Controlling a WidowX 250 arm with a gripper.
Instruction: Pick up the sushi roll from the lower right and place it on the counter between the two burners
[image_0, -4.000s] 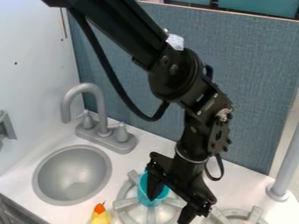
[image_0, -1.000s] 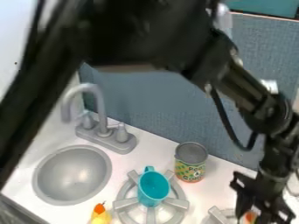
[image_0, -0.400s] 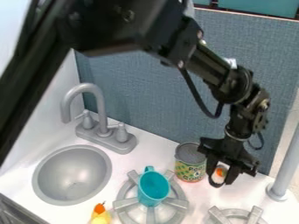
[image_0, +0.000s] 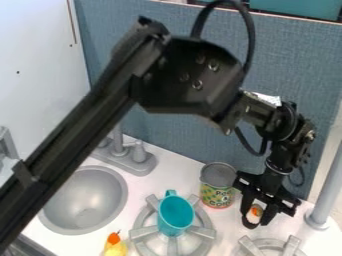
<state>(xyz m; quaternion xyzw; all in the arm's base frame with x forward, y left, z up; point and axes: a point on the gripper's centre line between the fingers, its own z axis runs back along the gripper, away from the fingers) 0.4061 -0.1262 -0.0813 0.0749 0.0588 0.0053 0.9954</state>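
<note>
White-and-orange toy (image_0: 254, 215) is over at the right, near the can (image_0: 218, 192). The hand (image_0: 256, 222) has hold of it, fingers parted just about its width, lol.

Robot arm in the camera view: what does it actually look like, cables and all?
The arm is black, with a long, straight bar leading to a chunky elbow housing dotted with shiny screws. A thick black cable loops above it. A white label marks the forearm. The gripper is black too, with two fingers.
</note>
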